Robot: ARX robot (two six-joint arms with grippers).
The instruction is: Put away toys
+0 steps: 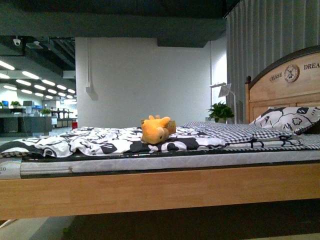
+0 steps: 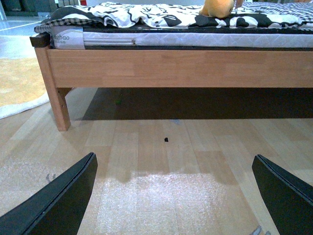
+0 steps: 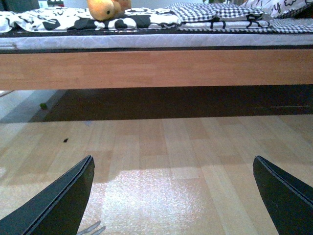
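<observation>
Plush toy (image 1: 156,130), yellow-orange, lying on the black-and-white quilt (image 1: 95,142) near the middle of the bed's length, close to the wooden side rail (image 1: 150,187) and apart from the patterned pillow (image 1: 287,119). Left gripper (image 2: 174,156) and right gripper (image 3: 172,157) both hang low over the wooden floor (image 2: 161,147), facing the rail; each has its jaws spread wide with nothing between them. Neither arm appears in the front view. Stage, as judged: approach not yet begun, toy untouched. Hazards: (a) arms rising from below the mattress (image 1: 150,162) may strike the rail if lifted too close to the bed; (b) the toy sits near the bed's edge, so a nudge may tip it off; (c) loose quilt folds touching the toy may be pinched with it and dragged; (d) the soft rounded body may slip from a shallow grip. No bin or box for the toy is visible in any view
</observation>
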